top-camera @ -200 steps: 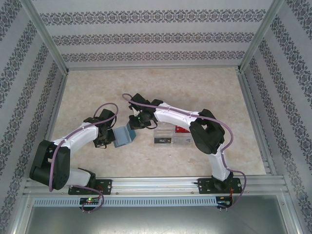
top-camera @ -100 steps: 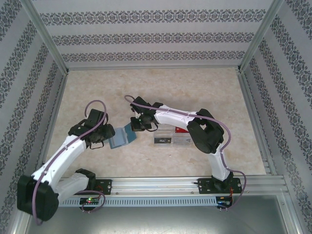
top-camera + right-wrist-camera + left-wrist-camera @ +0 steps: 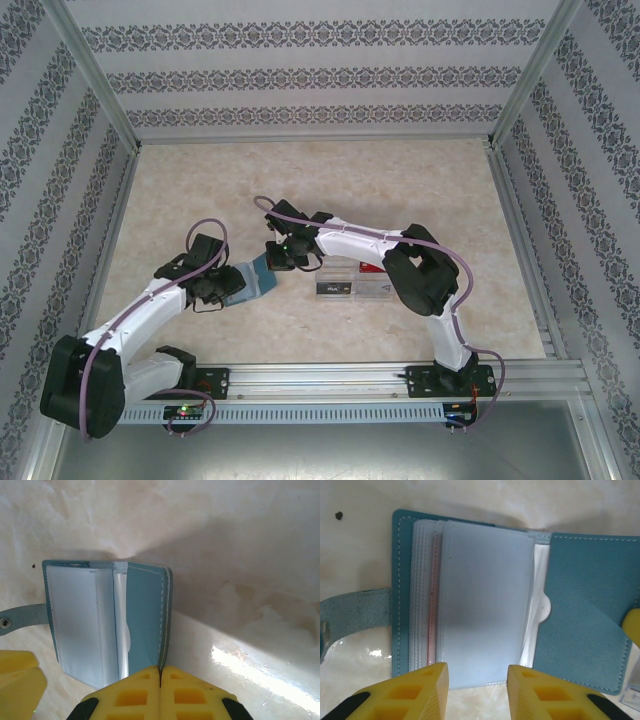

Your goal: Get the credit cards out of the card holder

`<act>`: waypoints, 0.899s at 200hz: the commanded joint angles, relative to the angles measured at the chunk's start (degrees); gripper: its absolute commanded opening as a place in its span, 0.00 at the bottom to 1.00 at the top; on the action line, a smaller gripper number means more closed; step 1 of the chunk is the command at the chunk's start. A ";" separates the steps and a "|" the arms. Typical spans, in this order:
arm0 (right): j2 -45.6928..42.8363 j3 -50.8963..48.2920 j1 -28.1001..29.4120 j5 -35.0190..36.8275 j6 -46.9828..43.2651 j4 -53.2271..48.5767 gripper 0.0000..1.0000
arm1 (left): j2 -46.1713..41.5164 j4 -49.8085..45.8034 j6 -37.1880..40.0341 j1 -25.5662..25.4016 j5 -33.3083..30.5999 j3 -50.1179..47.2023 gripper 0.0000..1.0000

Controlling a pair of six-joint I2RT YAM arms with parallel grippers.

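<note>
The teal card holder point(image 3: 252, 280) lies open on the table between both arms. My right gripper point(image 3: 160, 672) is shut on the edge of its right cover point(image 3: 145, 610), holding that flap raised. In the left wrist view the holder point(image 3: 580, 610) shows a stack of clear pale sleeves point(image 3: 485, 600), with a thin pink edge point(image 3: 432, 605) among them that may be one of the credit cards. My left gripper point(image 3: 477, 672) is open at the sleeves' near edge, with nothing between its fingers. A yellow right fingertip point(image 3: 632, 625) shows at the cover's far side.
A clear plastic compartmented box point(image 3: 350, 278) stands just right of the holder, under the right arm; its corner point(image 3: 632, 700) shows by the cover. The holder's strap point(image 3: 355, 610) sticks out to the left. Patterned walls close in the table.
My left gripper opened, backed off to the left, then came back in toward the holder's sleeves with its jaws somewhat narrower. The right gripper kept its grip on the cover.
</note>
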 commanded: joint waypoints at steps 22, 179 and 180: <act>-1.11 -1.04 0.85 -0.52 0.68 0.52 0.00 | 2.94 3.06 -0.92 0.66 -0.95 -0.66 0.36; -0.04 -0.86 1.04 -1.63 0.86 0.98 0.00 | 5.59 12.15 -0.08 0.78 8.00 -0.75 0.37; -0.03 -0.86 1.03 -1.63 0.86 0.97 0.00 | 5.56 12.23 -0.07 0.74 8.06 -0.73 0.37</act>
